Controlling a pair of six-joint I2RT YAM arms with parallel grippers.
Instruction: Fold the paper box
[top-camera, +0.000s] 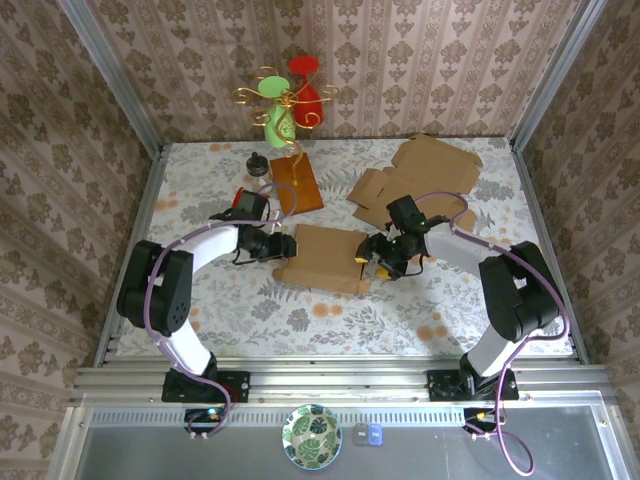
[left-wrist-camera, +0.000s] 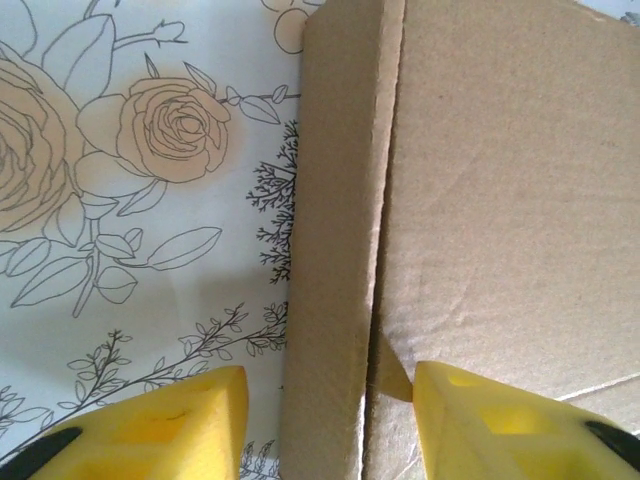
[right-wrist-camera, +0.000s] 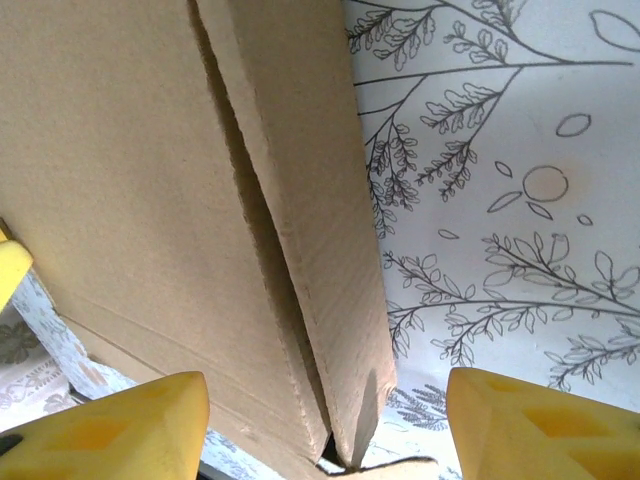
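Observation:
The brown cardboard box (top-camera: 325, 258) lies mid-table, partly folded, lid panel flat on top. My left gripper (top-camera: 281, 246) is at its left end, open, yellow fingers (left-wrist-camera: 180, 420) straddling the upright left side flap (left-wrist-camera: 335, 250). Neither finger touches the flap. The right gripper (top-camera: 372, 256) is at the right end, open wide. Its fingers (right-wrist-camera: 530, 425) stand either side of the right side flap (right-wrist-camera: 310, 200), which leans against the lid panel (right-wrist-camera: 120, 170).
Flat unfolded cardboard blanks (top-camera: 420, 180) lie at the back right. An orange-brown board (top-camera: 297, 183), a small black-capped bottle (top-camera: 256, 164) and a gold stand with green and red cups (top-camera: 285, 100) sit at the back. Aluminium frame walls enclose the table.

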